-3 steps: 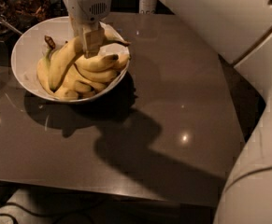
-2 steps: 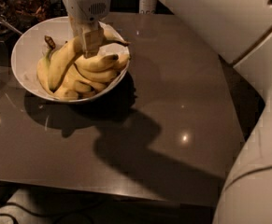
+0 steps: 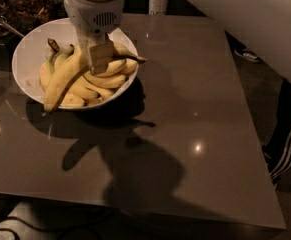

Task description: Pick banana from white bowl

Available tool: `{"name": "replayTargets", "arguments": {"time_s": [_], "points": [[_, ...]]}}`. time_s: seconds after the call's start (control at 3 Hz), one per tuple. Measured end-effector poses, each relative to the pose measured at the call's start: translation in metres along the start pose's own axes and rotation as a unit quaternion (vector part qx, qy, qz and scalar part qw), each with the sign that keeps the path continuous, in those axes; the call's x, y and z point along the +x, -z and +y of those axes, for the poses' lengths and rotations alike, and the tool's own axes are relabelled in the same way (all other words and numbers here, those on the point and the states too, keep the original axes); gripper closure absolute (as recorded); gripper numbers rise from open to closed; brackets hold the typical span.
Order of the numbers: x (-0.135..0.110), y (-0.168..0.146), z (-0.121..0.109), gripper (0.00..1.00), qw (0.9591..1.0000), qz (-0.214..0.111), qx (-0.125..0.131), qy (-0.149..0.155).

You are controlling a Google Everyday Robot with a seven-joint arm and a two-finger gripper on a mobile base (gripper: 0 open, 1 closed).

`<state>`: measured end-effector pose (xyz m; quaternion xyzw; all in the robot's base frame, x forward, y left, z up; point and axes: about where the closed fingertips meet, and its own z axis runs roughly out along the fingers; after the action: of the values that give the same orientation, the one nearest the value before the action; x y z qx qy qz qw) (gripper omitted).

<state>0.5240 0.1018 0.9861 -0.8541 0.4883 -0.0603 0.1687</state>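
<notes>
The white bowl (image 3: 27, 51) stands at the table's back left with several yellow bananas in it. The banana (image 3: 63, 80), the longest one, lies slanted across the pile; its lower end reaches over the bowl's front left rim and its thin dark-tipped stem (image 3: 137, 59) points right. My gripper (image 3: 99, 63) comes down from above over the bowl's middle and is shut on the banana's mid part. One finger (image 3: 100, 55) shows in front of the banana. Shorter bananas (image 3: 106, 79) lie under it.
The brown table (image 3: 185, 134) reaches to the front and right edges. A dark dish with a spoon (image 3: 6, 26) stands at the back left. A person's striped trouser leg (image 3: 287, 139) is beside the table's right edge. My white arm (image 3: 245, 19) fills the top right.
The long banana has tipped up out of the pile with my gripper on it; its lower end now hangs over the bowl's rim. The bowl has stayed in place.
</notes>
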Motion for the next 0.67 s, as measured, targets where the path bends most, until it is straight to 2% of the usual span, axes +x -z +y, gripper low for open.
{"name": "replayTargets", "arguments": {"time_s": [0.67], "points": [[-0.025,0.028,0.053,1.0,0.9982,0.001,-0.003,-0.06]]}}
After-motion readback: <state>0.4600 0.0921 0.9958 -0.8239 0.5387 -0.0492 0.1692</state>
